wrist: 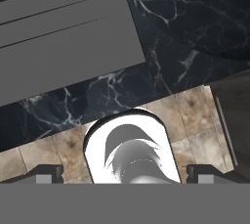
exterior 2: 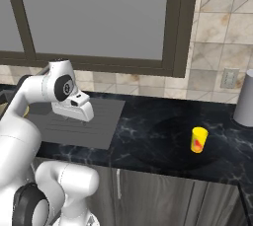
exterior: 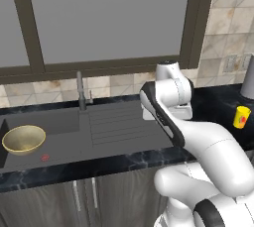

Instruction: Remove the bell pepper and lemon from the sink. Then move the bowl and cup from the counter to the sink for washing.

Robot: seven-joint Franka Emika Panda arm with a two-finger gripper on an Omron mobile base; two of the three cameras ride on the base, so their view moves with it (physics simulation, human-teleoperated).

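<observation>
Jaws (wrist: 125,176) spread wide and empty over the drainboard edge, so with the bowl (exterior: 23,139) sitting in the sink (exterior: 59,124), swing right to the cup (exterior 2: 198,139) on the counter (exterior 2: 158,131), descend squarely and grip its wall mid-height.

no readable text, labels or numbers (cup's red mark illegible)

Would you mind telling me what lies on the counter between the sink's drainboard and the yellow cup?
Nothing: in the right base view, bare black marble counter runs from the edge of the sink to the cup.
</observation>
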